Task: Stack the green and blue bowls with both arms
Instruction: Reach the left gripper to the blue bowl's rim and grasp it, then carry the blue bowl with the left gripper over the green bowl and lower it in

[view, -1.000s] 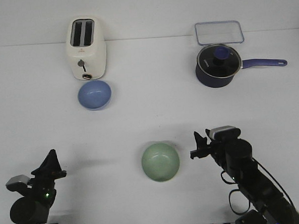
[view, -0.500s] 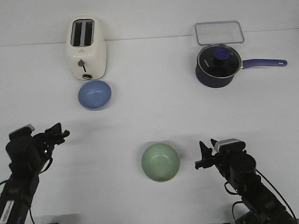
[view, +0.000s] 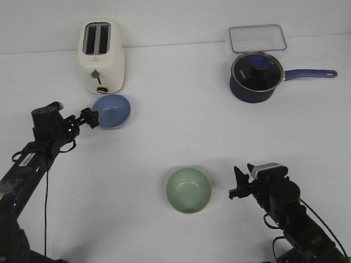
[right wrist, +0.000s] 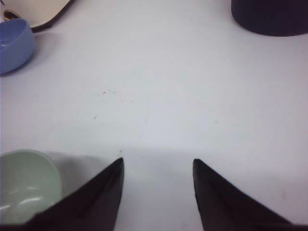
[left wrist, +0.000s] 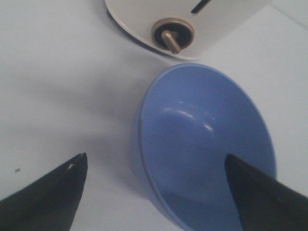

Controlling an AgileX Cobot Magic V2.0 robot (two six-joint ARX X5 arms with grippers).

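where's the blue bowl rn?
Front view: blue bowl sits on the far left of the table, just in front of the toaster, with the open left gripper at its left rim. Green bowl is nearer, centre.

The light blue bowl (view: 111, 110) is sitting upright on the surface (view: 181, 131), glossy and empty, its near rim lying between the spread fingers of the left claw (view: 91, 118). The pale green bowl (view: 188, 190) is resting upright, empty, near the right claw (view: 238, 184) and apart from it.
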